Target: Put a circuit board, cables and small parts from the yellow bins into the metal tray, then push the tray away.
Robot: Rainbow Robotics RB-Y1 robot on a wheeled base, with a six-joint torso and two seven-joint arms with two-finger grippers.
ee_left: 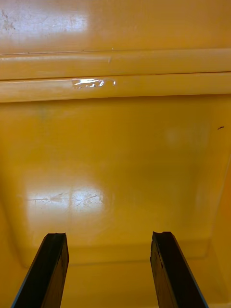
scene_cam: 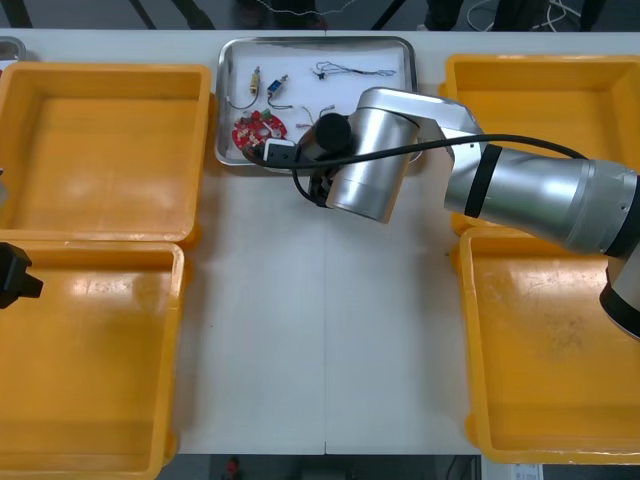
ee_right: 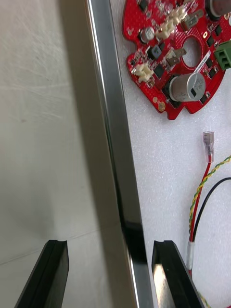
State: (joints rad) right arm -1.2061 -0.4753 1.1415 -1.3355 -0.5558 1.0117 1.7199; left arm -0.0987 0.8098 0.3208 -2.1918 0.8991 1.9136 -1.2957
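The metal tray (scene_cam: 316,40) lies at the table's far middle, white inside. In it lie a round red circuit board (scene_cam: 258,128), a black cable (scene_cam: 352,70) and small metal parts (scene_cam: 257,78). My right gripper (ee_right: 110,274) is open and straddles the tray's near rim (ee_right: 113,134), one finger (ee_right: 48,274) over the table and the other (ee_right: 171,274) inside the tray. Beyond the fingers are the circuit board (ee_right: 178,57) and a red and yellow cable (ee_right: 207,178) beside a black one (ee_right: 204,207). My left gripper (ee_left: 109,269) hangs open over a bare bin floor (ee_left: 115,159).
Two yellow bins (scene_cam: 100,150) (scene_cam: 85,360) stand on the left and two more (scene_cam: 545,340) on the right. The right arm's silver wrist (scene_cam: 375,155) covers the tray's near right corner. The left gripper (scene_cam: 12,275) is parked at the far left edge.
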